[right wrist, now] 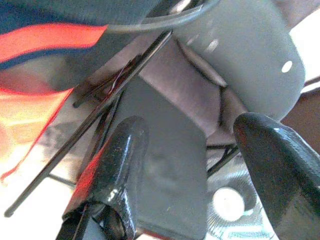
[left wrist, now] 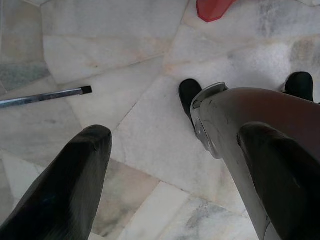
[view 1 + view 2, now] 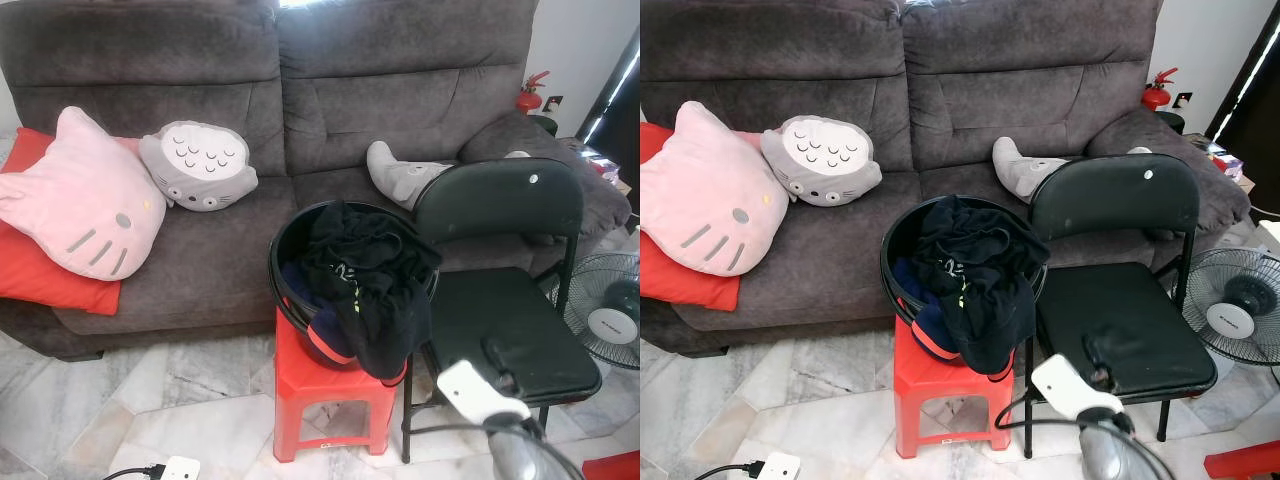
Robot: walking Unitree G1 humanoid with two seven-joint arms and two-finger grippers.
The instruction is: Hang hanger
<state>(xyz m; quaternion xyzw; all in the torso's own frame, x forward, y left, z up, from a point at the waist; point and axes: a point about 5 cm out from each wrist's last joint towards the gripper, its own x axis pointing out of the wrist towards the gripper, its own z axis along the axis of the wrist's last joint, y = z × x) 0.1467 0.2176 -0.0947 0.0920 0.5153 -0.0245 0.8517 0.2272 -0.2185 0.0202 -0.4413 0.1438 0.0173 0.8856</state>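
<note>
Hanger: we cannot make it out; the thin black rod [image 1: 95, 115] running from the lower left toward the top middle of the right wrist view, between the red stool [image 3: 325, 385] and the folding chair [image 3: 500, 330], is a leg of that chair. The right gripper [image 1: 192, 125] hovers over the chair seat, fingers spread and holding nothing. The left gripper [image 2: 177, 132] hangs idle over the marble floor [image 2: 125, 50], likewise spread. We judge the hanger light, stiff and slippery, best pinched mid-bar or near the hook.
</note>
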